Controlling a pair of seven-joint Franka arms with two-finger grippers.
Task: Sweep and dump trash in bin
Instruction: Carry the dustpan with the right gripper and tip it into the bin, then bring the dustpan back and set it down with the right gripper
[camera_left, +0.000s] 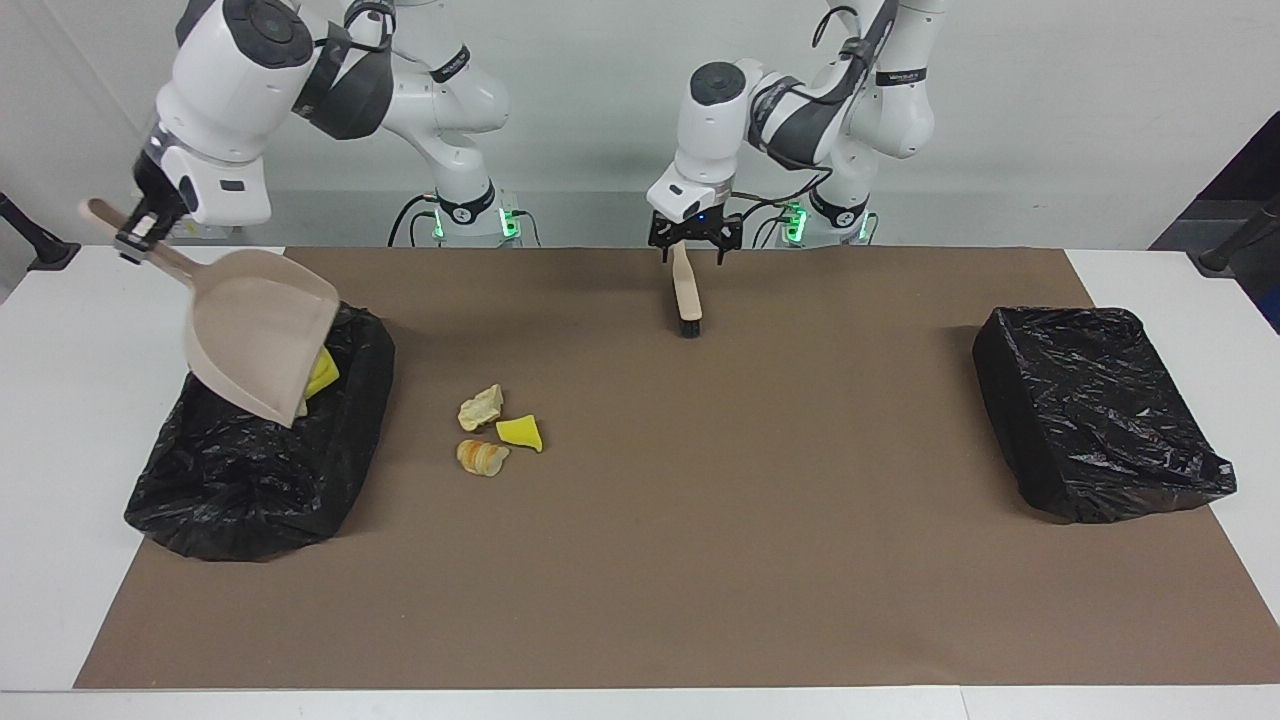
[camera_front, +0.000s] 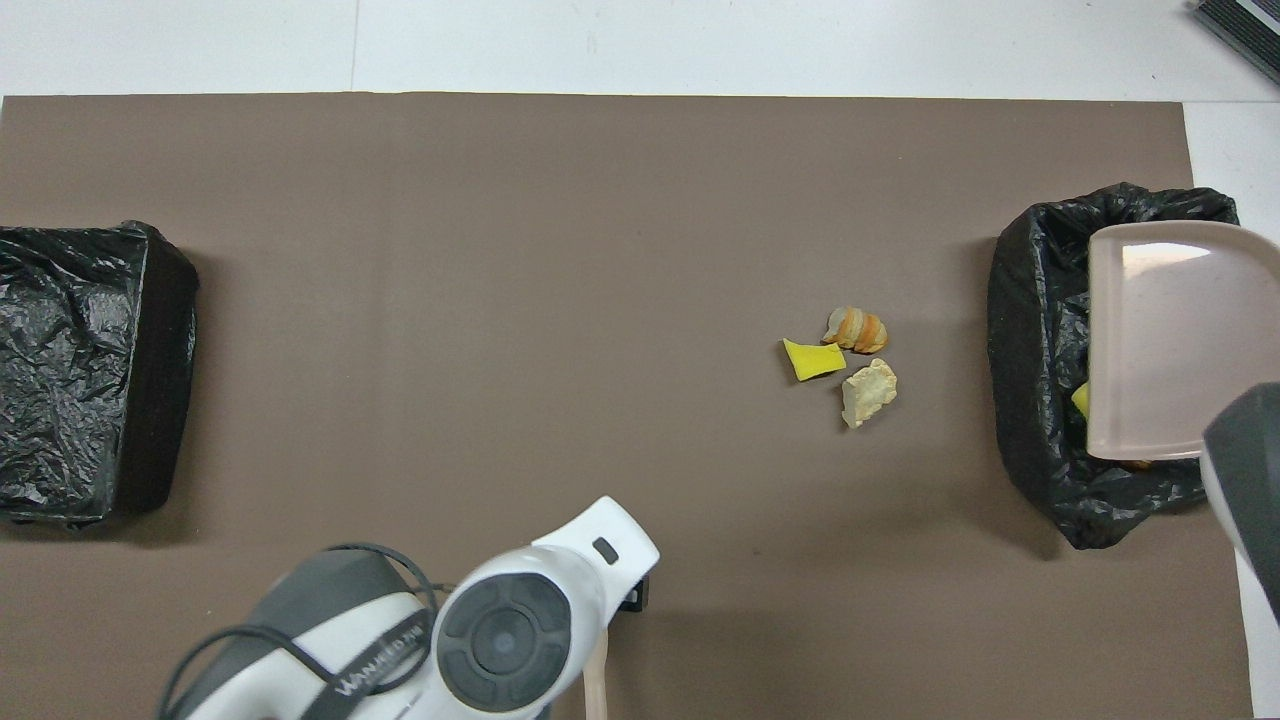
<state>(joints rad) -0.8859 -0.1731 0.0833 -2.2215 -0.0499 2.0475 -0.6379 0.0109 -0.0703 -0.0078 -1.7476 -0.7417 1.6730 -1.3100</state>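
Three scraps of trash lay together on the brown mat (camera_left: 700, 560) of the worktop (camera_left: 60, 480), well apart from either bin: a pale beige lump (camera_left: 481, 406) nearest the robots, a bright yellow wedge (camera_left: 521, 432) just beside it, and a tan-striped, bread-like lump (camera_left: 482, 457) farthest from them. More trash sat in the black-lined bin (camera_left: 250, 470) at the right arm's end, where a yellow chunk (camera_left: 323, 374) peeked out past the dustpan's edge; in the overhead view only a sliver of it and a dark brownish bit showed under the pan, and the rest of that bin's contents were covered. The right pincer (camera_left: 140, 232) was clamped on the handle of the pale pink-beige dustpan (camera_left: 255, 335), which hung tilted mouth-down over that bin; from above the pincer itself was cut off, only a grey part of the arm showing at the frame's edge. The left pincer (camera_left: 690, 243) was wide open at the beige handle of the brush (camera_left: 686, 295), which stood upright with its black bristles on the mat near the robots; from above the arm hid nearly all of it, leaving only a strip of handle. A second black-lined bin (camera_left: 1095, 410) sat at the left arm's end, and its inside could not be made out.
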